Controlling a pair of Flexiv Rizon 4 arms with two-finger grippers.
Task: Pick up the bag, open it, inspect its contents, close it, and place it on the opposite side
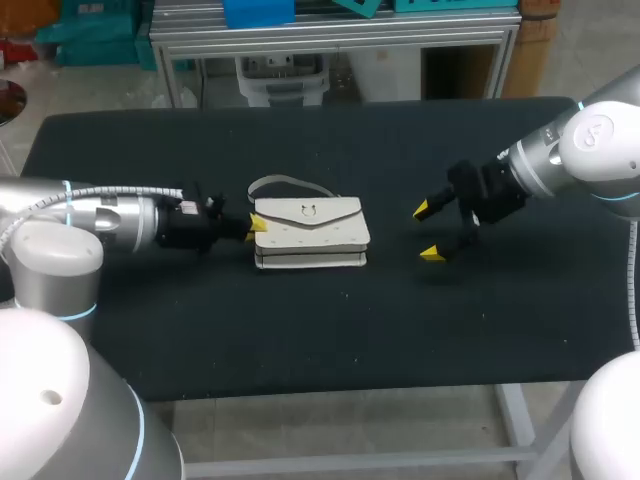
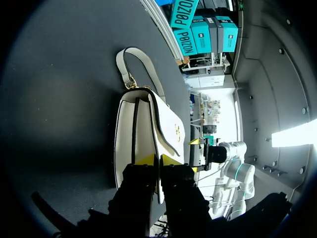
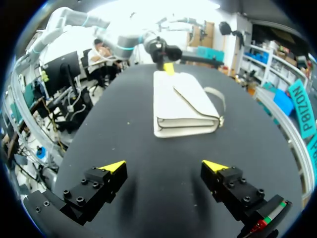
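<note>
On the black table (image 1: 300,330), a cream flap bag (image 1: 310,232) lying flat, its strap (image 1: 285,182) curled at its far side, left gripper (image 1: 257,227) clenched on the bag's left end, right gripper (image 1: 428,232) spread wide, well apart from the bag's right end.

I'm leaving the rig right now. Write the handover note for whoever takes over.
Left hand: shut on the left end of the bag.
Right hand: open, over the table to the bag's right, not touching it.
Bag: lying flat mid-table, flap closed, strap curled behind it.
Done: the left grasp and the move; the bag is now being set down.
Left: release the bag and draw the left hand back.
</note>
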